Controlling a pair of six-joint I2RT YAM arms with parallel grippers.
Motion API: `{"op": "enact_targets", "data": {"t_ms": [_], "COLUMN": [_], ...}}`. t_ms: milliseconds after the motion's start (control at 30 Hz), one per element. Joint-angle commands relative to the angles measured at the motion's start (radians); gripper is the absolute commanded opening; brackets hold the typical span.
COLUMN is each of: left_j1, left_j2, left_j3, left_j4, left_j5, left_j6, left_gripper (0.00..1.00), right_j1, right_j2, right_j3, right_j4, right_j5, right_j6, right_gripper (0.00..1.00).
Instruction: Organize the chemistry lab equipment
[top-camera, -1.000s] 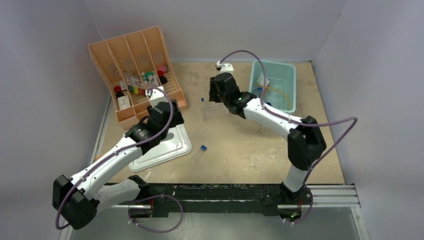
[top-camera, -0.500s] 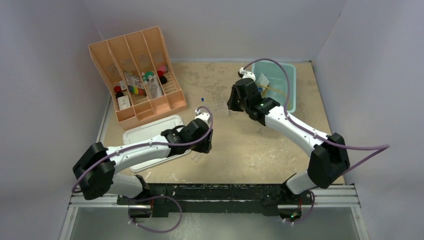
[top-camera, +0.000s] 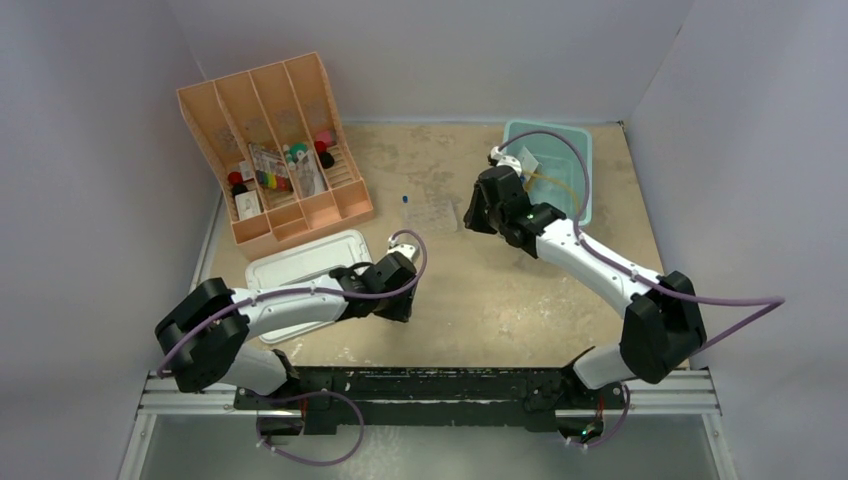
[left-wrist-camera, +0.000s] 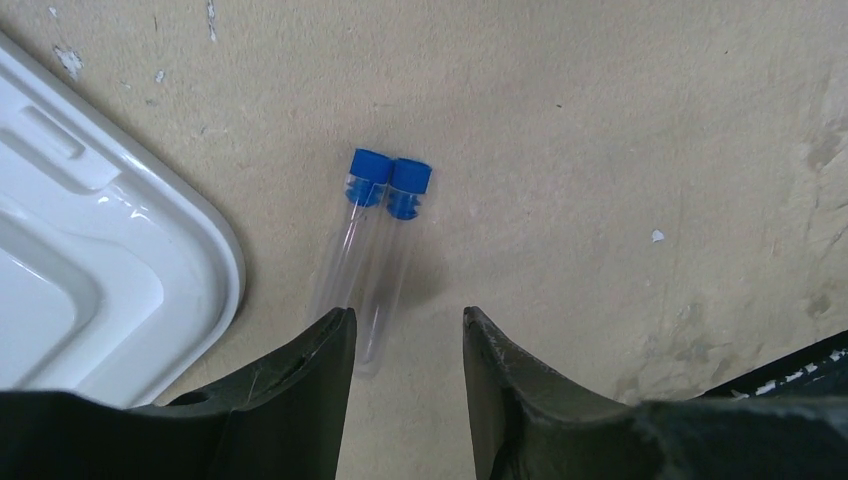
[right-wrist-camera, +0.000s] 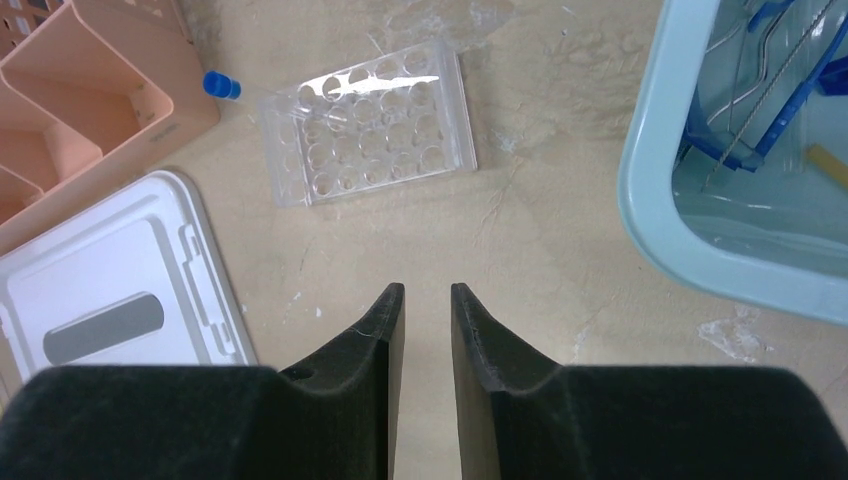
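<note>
While the left end effector (left-wrist-camera: 405, 322) hovers low over the tabletop (left-wrist-camera: 620, 120) with its fingers partly open and nothing between them, the 2 blue-capped test tubes (left-wrist-camera: 388, 275) lie flat right in front of it. They're side by side and touching, caps at the far end and clear bottoms toward the fingers. The long axis leans a bit: caps up-right, bottoms down-left in the left wrist view. One tube's bottom sits right at the tip of the finger on the lid's side. Just left of the tubes is the rounded corner of the white lid (left-wrist-camera: 100, 250), close but not touching.

The right end effector (right-wrist-camera: 427, 300) is only cracked open a sliver, holding nothing. Ahead of it sits the clear holed rack (right-wrist-camera: 368, 125), with the orange organizer (right-wrist-camera: 90, 90) to its left and a teal bin (right-wrist-camera: 655, 180) off to the right.
</note>
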Motion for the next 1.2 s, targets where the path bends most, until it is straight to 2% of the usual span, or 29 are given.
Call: {"op": "enact_targets", "data": {"t_ms": [0, 333, 600, 700, 800, 900, 1067, 1167], "left_j1": [-0.007, -0.006, -0.012, -0.018, -0.019, -0.019, -0.019, -0.017], "left_j2": [0.003, 0.051, 0.125, 0.126, 0.081, 0.012, -0.137, -0.196], "left_j3": [-0.011, -0.019, 0.010, 0.019, 0.038, 0.053, 0.065, 0.094], "left_j4": [0.028, 0.041, 0.014, -0.004, -0.007, 0.016, 0.100, 0.113], "left_j5": [0.014, -0.016, -0.003, -0.023, -0.034, -0.028, 0.020, 0.012], "left_j6": [-0.013, -0.002, 0.014, 0.026, 0.040, 0.072, 0.164, 0.226], "left_gripper": [0.42, 0.34, 0.11, 0.01, 0.00, 0.00, 0.00, 0.00], "right_j1": [-0.002, -0.002, -0.012, -0.052, -0.080, -0.110, -0.127, -0.127], "right_j2": [-0.056, -0.078, -0.094, -0.095, -0.114, -0.136, -0.102, -0.058], "right_j3": [-0.028, -0.052, -0.102, -0.123, -0.142, -0.156, -0.117, -0.081], "right_j4": [0.030, 0.032, 0.090, 0.130, 0.165, 0.190, 0.147, 0.096], "right_j5": [-0.019, -0.027, -0.055, -0.169, -0.276, -0.430, -0.759, -0.837], "right_j6": [0.035, 0.053, 0.038, 0.038, 0.014, -0.030, -0.127, -0.130], "right_gripper": [0.26, 0.26, 0.28, 0.29, 0.31, 0.37, 0.42, 0.49]}}
